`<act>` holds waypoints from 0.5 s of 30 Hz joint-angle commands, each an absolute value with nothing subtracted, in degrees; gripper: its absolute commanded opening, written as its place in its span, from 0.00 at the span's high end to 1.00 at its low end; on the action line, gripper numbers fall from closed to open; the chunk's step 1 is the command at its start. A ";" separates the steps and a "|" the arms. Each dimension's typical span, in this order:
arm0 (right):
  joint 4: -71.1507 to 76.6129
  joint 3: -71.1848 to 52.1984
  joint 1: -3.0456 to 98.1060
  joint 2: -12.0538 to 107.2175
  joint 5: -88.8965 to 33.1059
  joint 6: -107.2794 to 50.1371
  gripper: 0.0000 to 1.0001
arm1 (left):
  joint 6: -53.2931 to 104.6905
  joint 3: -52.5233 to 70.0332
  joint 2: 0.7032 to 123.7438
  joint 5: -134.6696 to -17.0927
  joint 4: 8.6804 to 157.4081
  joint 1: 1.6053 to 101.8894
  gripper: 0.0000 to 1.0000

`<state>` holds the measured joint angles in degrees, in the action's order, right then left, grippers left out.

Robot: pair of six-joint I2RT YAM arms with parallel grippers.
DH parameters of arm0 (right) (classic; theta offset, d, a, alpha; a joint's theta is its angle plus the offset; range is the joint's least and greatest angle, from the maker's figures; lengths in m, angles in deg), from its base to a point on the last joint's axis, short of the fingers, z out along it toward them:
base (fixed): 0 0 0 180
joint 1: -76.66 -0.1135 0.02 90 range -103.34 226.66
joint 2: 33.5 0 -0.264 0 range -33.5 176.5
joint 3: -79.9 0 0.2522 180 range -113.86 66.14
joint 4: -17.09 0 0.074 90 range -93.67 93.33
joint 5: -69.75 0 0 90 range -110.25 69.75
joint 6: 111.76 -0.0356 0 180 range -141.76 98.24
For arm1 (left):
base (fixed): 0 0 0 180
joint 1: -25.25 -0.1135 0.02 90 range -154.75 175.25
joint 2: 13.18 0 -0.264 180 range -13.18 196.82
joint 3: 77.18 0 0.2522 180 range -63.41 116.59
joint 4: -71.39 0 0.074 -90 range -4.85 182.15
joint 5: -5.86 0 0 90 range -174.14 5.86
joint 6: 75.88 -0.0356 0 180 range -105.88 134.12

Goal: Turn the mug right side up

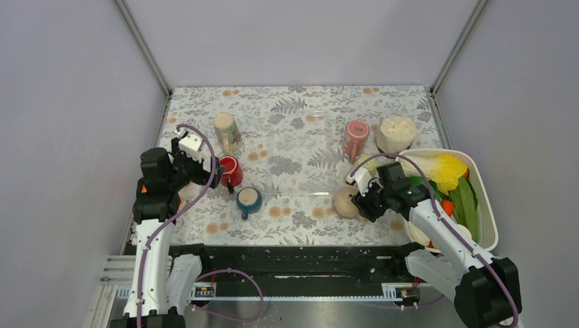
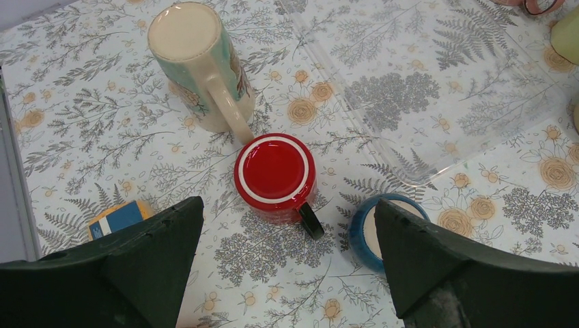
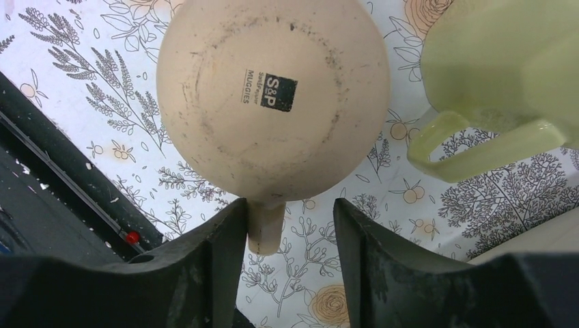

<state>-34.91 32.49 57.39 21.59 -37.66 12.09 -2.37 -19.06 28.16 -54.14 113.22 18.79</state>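
Well — the right hand (image 3: 288, 208) straddles the handle of the inverted mug (image 3: 273, 96).

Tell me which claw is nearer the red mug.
Left. The left claw hangs open just short of the red mug; the right claw is far off, straddling the handle of the beige mug.

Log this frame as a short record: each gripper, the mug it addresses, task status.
left gripper: open, above the upside-down red glazed mug
right gripper: open, straddling the handle of the upside-down beige ceramic mug
nearby: blue mug, tall cream mug, clear plastic tray
task status: both mugs base up, none turned yet
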 commanded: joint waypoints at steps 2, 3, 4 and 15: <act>-32.67 31.57 56.14 22.97 -36.13 11.17 0.46 | -2.23 -19.21 27.78 -54.31 109.87 18.40 0.01; -32.68 31.48 56.03 23.33 -36.11 11.24 0.49 | -2.23 -19.21 27.71 -54.34 109.86 18.40 0.01; -32.69 31.36 55.94 23.54 -36.13 11.21 0.51 | -2.31 -19.21 27.68 -54.34 109.85 18.39 0.01; -32.10 31.51 55.51 23.29 -35.54 10.95 0.95 | -2.32 -19.38 27.53 -54.10 109.76 18.39 0.01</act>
